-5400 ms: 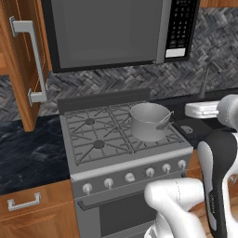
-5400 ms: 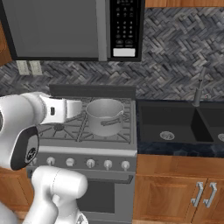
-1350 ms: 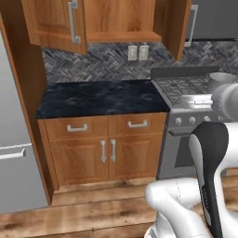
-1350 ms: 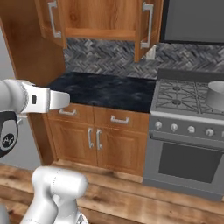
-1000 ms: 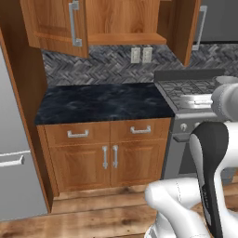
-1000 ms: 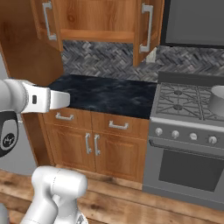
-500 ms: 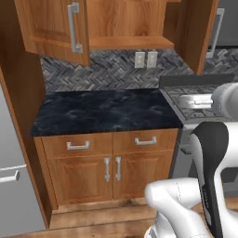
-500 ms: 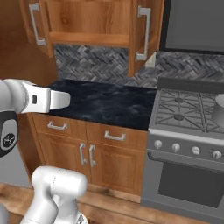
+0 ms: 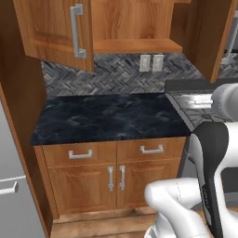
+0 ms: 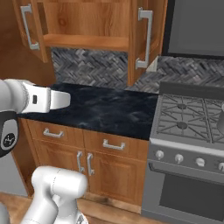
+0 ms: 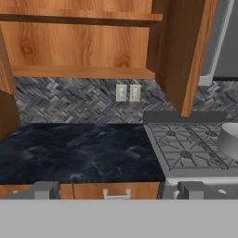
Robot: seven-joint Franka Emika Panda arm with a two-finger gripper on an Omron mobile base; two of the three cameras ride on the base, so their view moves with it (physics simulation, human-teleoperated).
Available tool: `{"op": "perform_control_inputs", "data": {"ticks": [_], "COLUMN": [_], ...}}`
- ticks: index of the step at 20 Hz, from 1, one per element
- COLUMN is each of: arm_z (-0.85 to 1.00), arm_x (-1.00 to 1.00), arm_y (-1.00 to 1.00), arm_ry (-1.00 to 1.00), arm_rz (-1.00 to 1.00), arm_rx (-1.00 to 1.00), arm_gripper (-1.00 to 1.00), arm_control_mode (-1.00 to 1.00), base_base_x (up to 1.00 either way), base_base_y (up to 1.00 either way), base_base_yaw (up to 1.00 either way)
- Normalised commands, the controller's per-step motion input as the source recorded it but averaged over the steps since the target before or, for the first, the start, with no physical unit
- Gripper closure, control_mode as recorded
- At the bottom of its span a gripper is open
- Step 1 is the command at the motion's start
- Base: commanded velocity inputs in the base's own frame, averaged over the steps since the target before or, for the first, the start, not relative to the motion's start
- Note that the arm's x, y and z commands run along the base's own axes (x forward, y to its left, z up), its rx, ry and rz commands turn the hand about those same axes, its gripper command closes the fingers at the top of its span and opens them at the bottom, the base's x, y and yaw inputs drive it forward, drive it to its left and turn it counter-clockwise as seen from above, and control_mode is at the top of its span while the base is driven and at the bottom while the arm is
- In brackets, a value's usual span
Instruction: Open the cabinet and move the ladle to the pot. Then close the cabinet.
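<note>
Pincer [image 11: 118, 190]: fingertips spread wide at the bottom of the hand view, released, nothing between them. It looks level across the desk [image 11: 74, 148] from the front edge.

Change: over the last seconds the whole picture has slid in both base views. The stove [image 10: 192, 120] was dead ahead; now the desk is ahead and the stove sits off the desk's right edge. That is the base driving, not the things moving. In the last second the desk has also come closer.

Arm [image 10: 39, 99] reaches over the desk's right front part.

Pot [image 11: 230, 138]: on the stove, far right burner, cut by the frame edge. Well apart from the pincer.

Cabinet [image 9: 132, 28]: both doors swung out. Left door [image 9: 60, 32] hangs over the desk's left edge, right door [image 9: 209, 35] over its right edge, edge-on to me. The bottom shelf [image 11: 79, 72] looks bare in the part I see. Where the ladle lies I cannot tell.

Judgement: free pincer plus the drive away from the pot suggests the ladle step is done and closing is left.

Room: clear air above the desk between the doors. Watch each door's lower corner and the bar handles [image 10: 144, 39] when swinging up.
</note>
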Motion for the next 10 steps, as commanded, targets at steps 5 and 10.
{"op": "perform_control_inputs", "data": {"ticks": [5, 10], "arm_z": [0.00, 0.00], "arm_x": [0.00, 0.00], "arm_y": [0.00, 0.00], "arm_ry": [0.00, 0.00], "arm_rz": [0.00, 0.00], "arm_rx": [0.00, 0.00], "arm_gripper": [-1.00, -1.00], "arm_control_mode": [1.00, 1.00], "base_base_x": [0.40, 0.44], "base_base_y": [0.24, 0.18], "base_base_yaw": [0.01, 0.01]}}
